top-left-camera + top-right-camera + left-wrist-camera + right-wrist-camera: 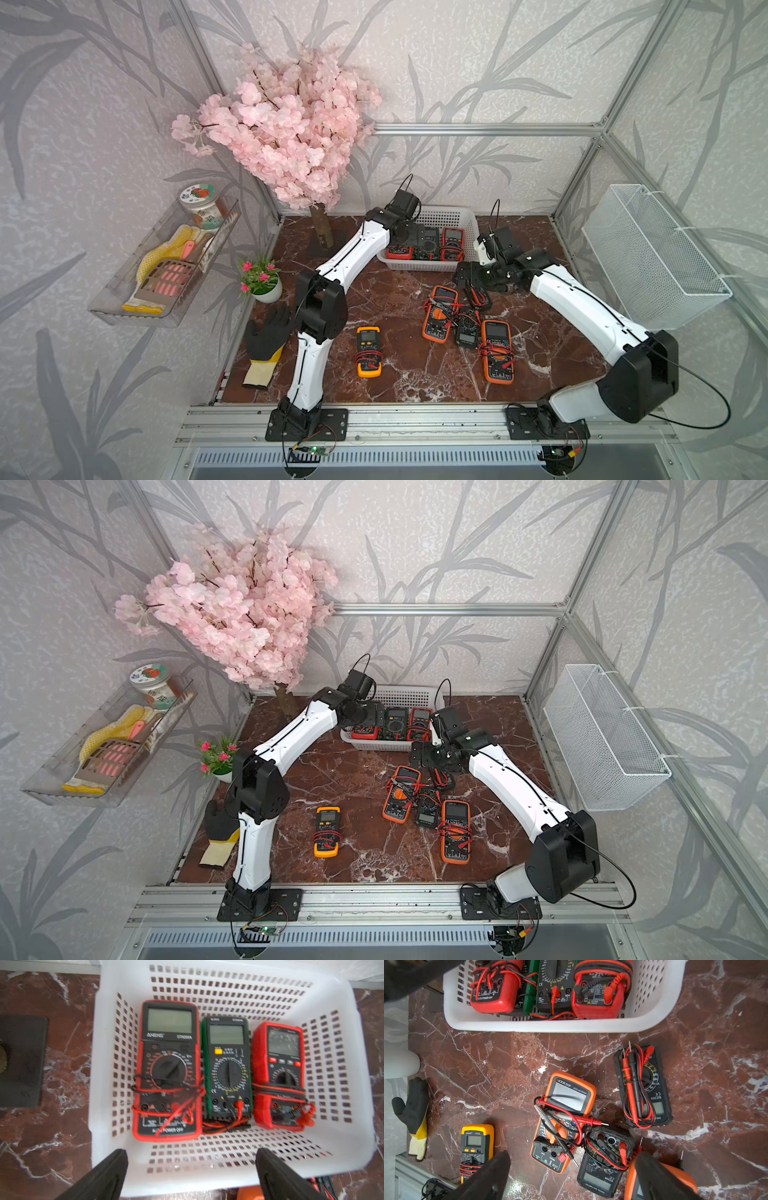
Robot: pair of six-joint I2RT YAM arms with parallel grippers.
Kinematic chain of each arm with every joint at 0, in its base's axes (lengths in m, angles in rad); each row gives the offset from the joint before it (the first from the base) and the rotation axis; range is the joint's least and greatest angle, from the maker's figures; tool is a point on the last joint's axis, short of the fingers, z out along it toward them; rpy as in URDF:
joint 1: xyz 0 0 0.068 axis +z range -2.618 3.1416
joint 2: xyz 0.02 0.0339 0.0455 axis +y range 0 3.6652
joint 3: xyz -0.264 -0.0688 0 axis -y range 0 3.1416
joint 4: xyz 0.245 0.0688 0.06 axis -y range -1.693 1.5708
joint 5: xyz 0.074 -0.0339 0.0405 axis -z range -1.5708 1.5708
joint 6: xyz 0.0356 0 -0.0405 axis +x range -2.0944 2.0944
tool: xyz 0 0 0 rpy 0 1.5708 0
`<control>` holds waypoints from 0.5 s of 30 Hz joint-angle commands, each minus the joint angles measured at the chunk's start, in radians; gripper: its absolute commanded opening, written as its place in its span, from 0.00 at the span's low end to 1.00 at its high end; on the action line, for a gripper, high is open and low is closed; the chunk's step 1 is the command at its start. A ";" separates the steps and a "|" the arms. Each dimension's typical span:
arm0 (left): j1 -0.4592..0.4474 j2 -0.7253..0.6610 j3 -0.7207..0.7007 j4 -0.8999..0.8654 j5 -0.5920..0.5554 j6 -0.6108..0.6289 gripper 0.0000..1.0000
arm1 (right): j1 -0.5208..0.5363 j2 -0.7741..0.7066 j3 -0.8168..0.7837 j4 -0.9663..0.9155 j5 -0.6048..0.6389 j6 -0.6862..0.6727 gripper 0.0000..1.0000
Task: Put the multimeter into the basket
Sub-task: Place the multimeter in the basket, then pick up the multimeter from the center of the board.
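Three multimeters (167, 1070) lie side by side in the basket (187, 1184).
Left gripper (191, 1155) hangs open and empty over it; right gripper (573, 1154), also open, over five other multimeters (564, 1118) on the table (508, 1059).

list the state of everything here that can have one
white perforated plastic basket, upright, holds three meters
left claw, open, empty, over the basket
right claw, open, empty
large red-cased multimeter, in basket, face up, screen blank
green-cased multimeter, in basket, face up, screen blank
small red-cased multimeter, in basket, face up
yellow multimeter, on red marble table, leads wrapped round it
glass jar, lid on
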 commanded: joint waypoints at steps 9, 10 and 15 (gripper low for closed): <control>-0.197 -0.248 -0.487 0.192 0.026 -0.167 1.00 | -0.016 -0.044 -0.039 -0.051 0.023 0.008 0.99; -0.218 -0.256 -0.508 0.197 0.021 -0.177 1.00 | -0.021 -0.045 -0.042 -0.053 0.019 0.010 0.99; -0.302 -0.271 -0.588 0.226 -0.001 -0.210 1.00 | -0.035 -0.049 -0.051 -0.061 0.012 0.017 0.99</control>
